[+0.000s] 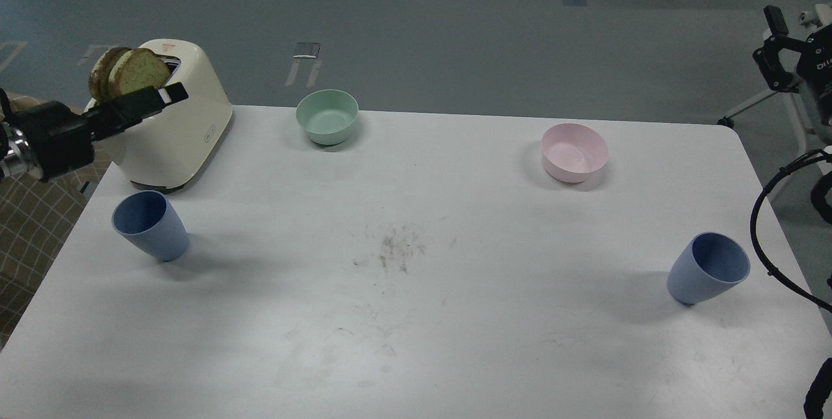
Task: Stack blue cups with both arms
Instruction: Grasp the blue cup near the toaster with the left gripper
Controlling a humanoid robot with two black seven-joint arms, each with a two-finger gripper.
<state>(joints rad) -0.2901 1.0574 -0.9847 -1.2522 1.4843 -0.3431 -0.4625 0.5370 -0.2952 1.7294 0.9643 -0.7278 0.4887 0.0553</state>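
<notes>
White bench (pixel 416 315) carries everything. Cream toaster (pixel 175 130) w/ two bread slices (pixel 127 71) far left. Left gripper (pixel 153 102) hangs in front of it, fingers look pressed together, holding nothing. Right gripper (pixel 777 49) off bench at right edge, can't tell its state. Green bowl (pixel 327 116), pink bowl (pixel 574 152) at back. Two blue cups upright, well apart: left cup (pixel 151 225), right cup (pixel 707 268).

Matte plastic blue cups (pixel 151 225), glossy cream toaster (pixel 174 130), smooth scuffed white table (pixel 416 315), rough-crusted toast (pixel 127 73)

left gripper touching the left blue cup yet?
Apart. The head view shows the left gripper raised in front of the toaster, with the toaster's lower body plainly between it and the left blue cup standing below.
</notes>
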